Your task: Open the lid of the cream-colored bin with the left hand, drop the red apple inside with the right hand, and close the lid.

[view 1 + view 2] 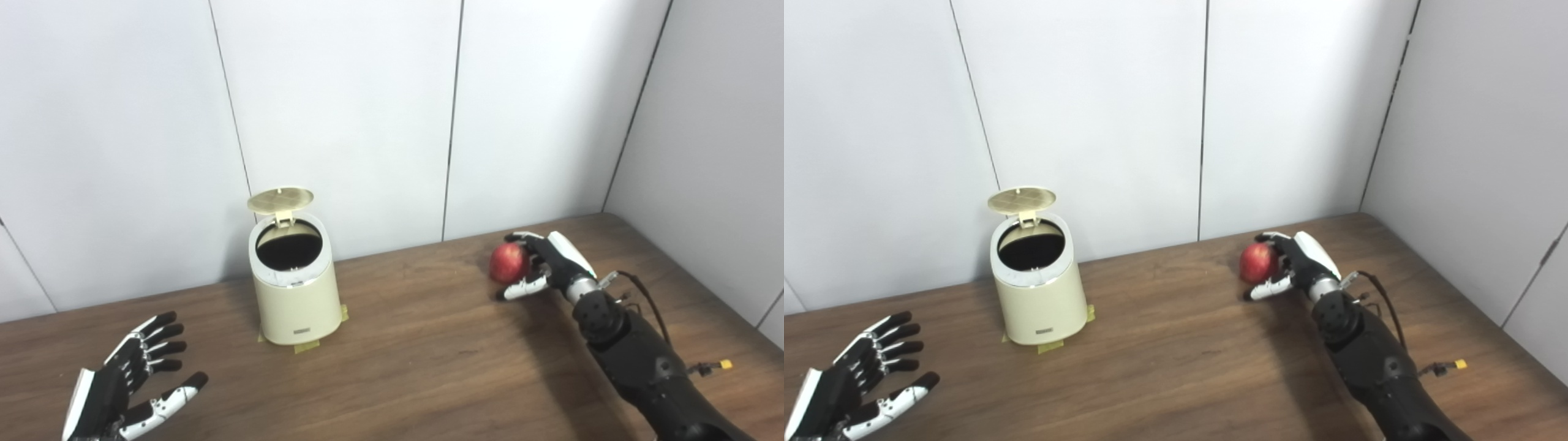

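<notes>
Bin [296, 300] upright, lid [280, 199] raised rearward

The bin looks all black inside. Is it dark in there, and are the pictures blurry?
In the left eye view the bin is black inside because its deep hollow lies in shadow under the raised lid. In the right eye view the apple and the right hand cast a soft shadow on the table. Both views look fairly sharp.

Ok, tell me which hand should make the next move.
The right hand. Its fingers already wrap the red apple, and the bin's lid stands open over the cream-colored bin. The left hand is open, near the table's front edge.
</notes>
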Available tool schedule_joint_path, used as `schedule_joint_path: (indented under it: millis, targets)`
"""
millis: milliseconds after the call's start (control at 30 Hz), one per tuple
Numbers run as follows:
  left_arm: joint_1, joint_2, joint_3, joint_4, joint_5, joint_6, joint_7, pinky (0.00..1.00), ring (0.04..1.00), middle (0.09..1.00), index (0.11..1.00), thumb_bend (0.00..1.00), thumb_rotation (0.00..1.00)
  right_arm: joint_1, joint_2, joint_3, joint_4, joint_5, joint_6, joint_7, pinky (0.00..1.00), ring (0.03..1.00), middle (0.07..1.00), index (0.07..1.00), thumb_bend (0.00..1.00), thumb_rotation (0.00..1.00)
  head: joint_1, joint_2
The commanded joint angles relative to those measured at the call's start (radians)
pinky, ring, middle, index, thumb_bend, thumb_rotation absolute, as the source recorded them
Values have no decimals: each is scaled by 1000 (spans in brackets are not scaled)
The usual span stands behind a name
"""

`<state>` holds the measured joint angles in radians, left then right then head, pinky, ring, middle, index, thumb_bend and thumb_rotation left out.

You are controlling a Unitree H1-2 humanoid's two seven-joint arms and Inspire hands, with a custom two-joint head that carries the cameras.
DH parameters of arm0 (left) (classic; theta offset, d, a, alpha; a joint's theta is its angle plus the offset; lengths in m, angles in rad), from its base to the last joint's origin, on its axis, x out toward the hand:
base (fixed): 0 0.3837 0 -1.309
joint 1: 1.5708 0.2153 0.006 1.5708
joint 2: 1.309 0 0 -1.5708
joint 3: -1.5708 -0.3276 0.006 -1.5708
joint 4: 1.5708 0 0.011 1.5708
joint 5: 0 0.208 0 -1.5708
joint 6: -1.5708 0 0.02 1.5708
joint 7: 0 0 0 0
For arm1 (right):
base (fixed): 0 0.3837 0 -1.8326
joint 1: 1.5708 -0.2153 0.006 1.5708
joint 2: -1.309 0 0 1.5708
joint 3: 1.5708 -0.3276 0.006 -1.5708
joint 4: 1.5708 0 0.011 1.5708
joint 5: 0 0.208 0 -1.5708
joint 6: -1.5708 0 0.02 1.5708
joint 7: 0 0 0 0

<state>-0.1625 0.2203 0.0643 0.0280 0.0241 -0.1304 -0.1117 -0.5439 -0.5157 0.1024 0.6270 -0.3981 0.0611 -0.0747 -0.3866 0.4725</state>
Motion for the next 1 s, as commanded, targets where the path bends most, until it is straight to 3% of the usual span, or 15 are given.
schedule_joint_path:
  millis: [0,33,67,133,300,467,567,667,767,833,900,967]
  targets:
    - [-27,9,2,-39,5,-3,8,659,732,794,839,619,0,-52,-36,29,-2,-49,-49,-16,669,664,638,697,767,34,1,4]
    - [-27,10,1,-39,3,-4,6,652,730,795,839,617,0,-56,-41,41,9,-63,-64,-24,633,629,610,597,645,79,2,5]
    - [-28,10,2,-37,-3,-7,2,647,729,796,840,613,0,-59,-46,52,18,-76,-77,-31,577,586,541,533,576,32,2,6]
    - [-29,12,2,-33,-3,-13,0,650,732,798,839,613,0,-65,-54,73,28,-105,-79,-40,521,535,513,490,540,8,2,7]
    - [-29,12,2,-31,0,-14,-2,656,727,801,834,607,0,-62,-64,114,16,-177,-83,-82,444,437,463,522,525,0,3,9]
    - [-31,10,1,-23,6,-21,2,653,728,797,831,607,0,-56,-62,115,16,-191,-97,-112,433,428,453,529,524,0,16,11]
    - [-30,10,0,-17,-2,-28,-4,660,736,800,833,606,0,-50,-57,99,13,-180,-141,-149,438,427,451,526,525,0,28,10]
    - [-28,10,-1,-5,-10,-39,-9,678,753,814,844,596,0,-41,-48,64,-39,-149,-159,-166,554,514,443,527,525,0,66,10]
    - [-26,9,-5,3,5,-44,-4,661,752,816,843,597,0,-26,-13,-9,-158,-68,-111,-130,519,513,451,519,527,0,103,5]
    - [-27,5,-6,12,8,-47,-1,659,748,809,835,612,0,-21,9,-44,-226,-35,-90,-116,443,461,453,515,526,0,145,3]
    - [-27,-1,-9,23,10,-52,4,658,747,804,828,632,0,-21,25,-57,-301,-32,-59,-95,405,445,459,505,529,0,168,5]
    - [-29,-6,-11,30,13,-56,7,644,744,799,825,643,0,-22,33,-61,-346,-31,-52,-77,445,473,471,494,530,0,186,6]
